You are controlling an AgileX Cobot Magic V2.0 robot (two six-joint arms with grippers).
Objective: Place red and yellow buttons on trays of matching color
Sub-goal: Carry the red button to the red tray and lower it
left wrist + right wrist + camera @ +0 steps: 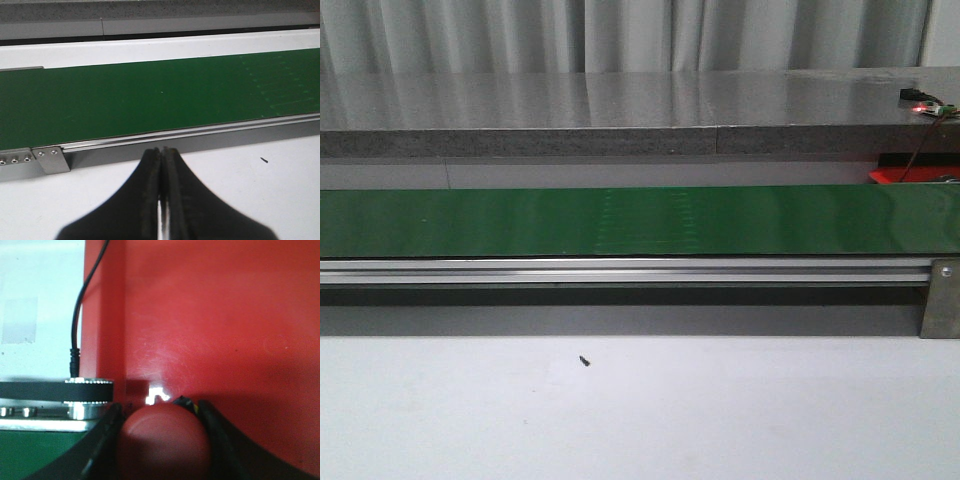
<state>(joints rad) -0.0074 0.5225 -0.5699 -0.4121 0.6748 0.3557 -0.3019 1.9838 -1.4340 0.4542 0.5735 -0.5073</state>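
In the right wrist view my right gripper [160,409] is shut on a round red button [164,440], its black fingers [107,440] pressed against both sides. The button hangs over the red tray [225,315], just past the end of the belt. A corner of that red tray [898,172] shows at the far right of the front view. My left gripper [161,150] is shut and holds nothing, over the white table just in front of the belt's rail. Neither arm shows in the front view. No yellow button or yellow tray is in view.
A green conveyor belt [620,220] runs across the table behind an aluminium rail [620,271]. Its end roller [82,390] and a black cable [79,310] sit beside the red tray. A grey ledge [620,110] carries a small lit circuit board [925,103].
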